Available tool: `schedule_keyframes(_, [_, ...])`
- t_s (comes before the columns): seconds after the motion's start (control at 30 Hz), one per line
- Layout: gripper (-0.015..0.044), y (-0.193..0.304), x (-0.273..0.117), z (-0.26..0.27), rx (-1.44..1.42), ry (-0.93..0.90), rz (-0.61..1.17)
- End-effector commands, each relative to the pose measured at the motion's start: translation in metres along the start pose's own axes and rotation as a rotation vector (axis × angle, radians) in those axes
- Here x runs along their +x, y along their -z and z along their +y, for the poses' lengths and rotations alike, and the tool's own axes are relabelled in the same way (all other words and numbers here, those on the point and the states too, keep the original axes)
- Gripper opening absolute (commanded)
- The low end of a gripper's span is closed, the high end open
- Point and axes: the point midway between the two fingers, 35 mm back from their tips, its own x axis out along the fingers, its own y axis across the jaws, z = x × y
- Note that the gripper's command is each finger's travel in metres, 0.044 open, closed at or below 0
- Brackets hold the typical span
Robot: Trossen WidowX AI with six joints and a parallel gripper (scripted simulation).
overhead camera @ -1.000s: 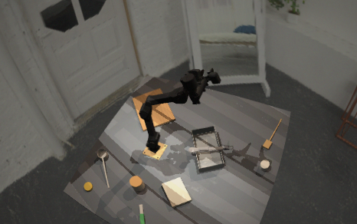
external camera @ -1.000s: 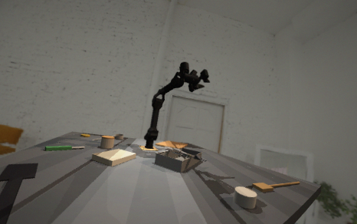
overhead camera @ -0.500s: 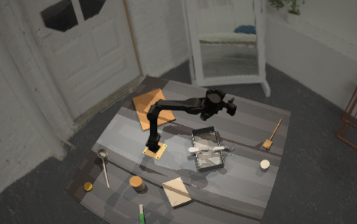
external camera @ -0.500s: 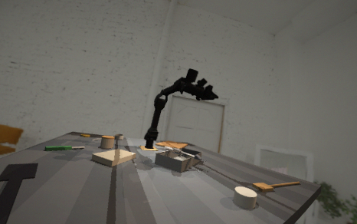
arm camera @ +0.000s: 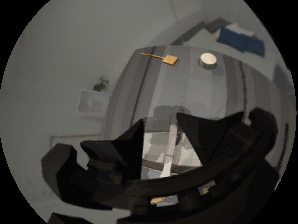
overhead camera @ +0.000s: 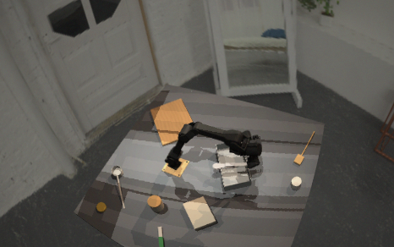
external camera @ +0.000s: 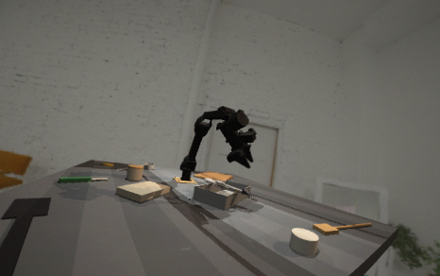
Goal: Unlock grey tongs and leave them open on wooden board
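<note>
The grey tongs point(overhead camera: 227, 167) point(external camera: 234, 188) lie across the metal roasting tin point(overhead camera: 237, 182) point(external camera: 211, 197) near the middle of the table. My gripper point(overhead camera: 254, 163) point(external camera: 245, 162) point(arm camera: 160, 118) hangs above the tin's right side, over the tongs, with its fingers pointing down. The fingers stand partly apart with nothing between them. In the wrist view the tin point(arm camera: 157, 157) shows below, between the two fingers. The wooden board point(overhead camera: 171, 119) point(external camera: 215, 176) lies flat at the back left of the table, behind the arm's base.
A pale block point(overhead camera: 199, 213) point(external camera: 142, 190), a tan cylinder point(overhead camera: 155, 202) point(external camera: 135, 172), a white cylinder point(overhead camera: 296, 181) point(external camera: 303, 241), a wooden spatula point(overhead camera: 304, 150) point(external camera: 341, 228), a ladle point(overhead camera: 118, 179) and a green marker point(overhead camera: 160, 238) point(external camera: 77, 180) lie around the table. A mirror stands behind it.
</note>
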Motion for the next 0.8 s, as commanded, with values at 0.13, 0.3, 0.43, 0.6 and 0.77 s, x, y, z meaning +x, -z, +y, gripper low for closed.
schedule_keyframes(0.13, [0.0260, 0.102, 0.010, -0.040, 0.240, 0.016, 0.465])
schedule_keyframes(0.3, [0.0260, 0.102, 0.010, -0.040, 0.240, 0.016, 0.465])
schedule_keyframes(0.43, [0.0260, 0.097, 0.013, -0.040, 0.239, 0.019, 0.459])
schedule_keyframes(0.6, [0.0260, 0.095, 0.014, -0.040, 0.239, 0.020, 0.456])
schedule_keyframes(0.77, [0.0260, 0.096, 0.017, -0.040, 0.240, 0.020, 0.457])
